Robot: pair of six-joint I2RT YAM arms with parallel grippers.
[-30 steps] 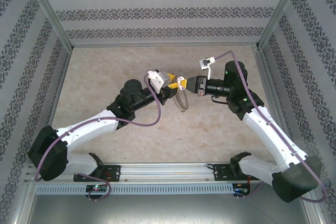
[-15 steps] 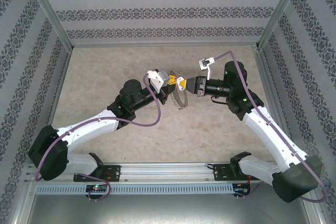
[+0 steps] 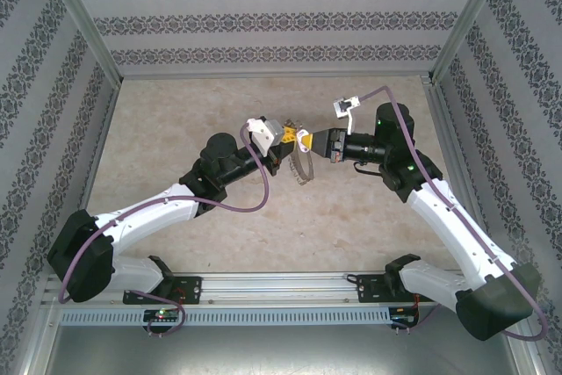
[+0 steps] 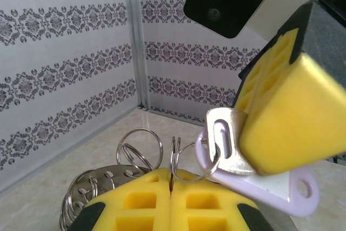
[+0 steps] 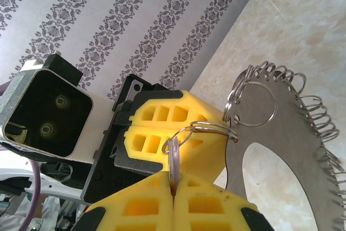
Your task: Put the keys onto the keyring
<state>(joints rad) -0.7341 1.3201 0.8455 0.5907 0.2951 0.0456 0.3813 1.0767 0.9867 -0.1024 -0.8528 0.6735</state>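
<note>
The keyring [image 5: 254, 133] is a flat grey hoop fringed with small silvery split rings; it hangs above the table between the two arms [image 3: 303, 169]. My left gripper [image 4: 172, 174] is shut on one of its split rings [image 4: 177, 158], which stands up out of the yellow pads. My right gripper [image 5: 173, 179] is shut on the key [image 4: 230, 144] with its lilac tag [image 4: 270, 185]. The wire of the pinched split ring passes through the slot in the key's head. In the top view the left gripper [image 3: 285, 142] and right gripper [image 3: 309, 140] meet tip to tip.
The beige tabletop [image 3: 263, 217] lies below, with patterned walls on three sides and a metal post [image 4: 135, 41] in the far corner. The left wrist camera housing [image 5: 48, 114] sits close in front of the right gripper.
My left gripper has gone from partly open to shut, closing on the split ring. Both grippers have stayed where they were.
</note>
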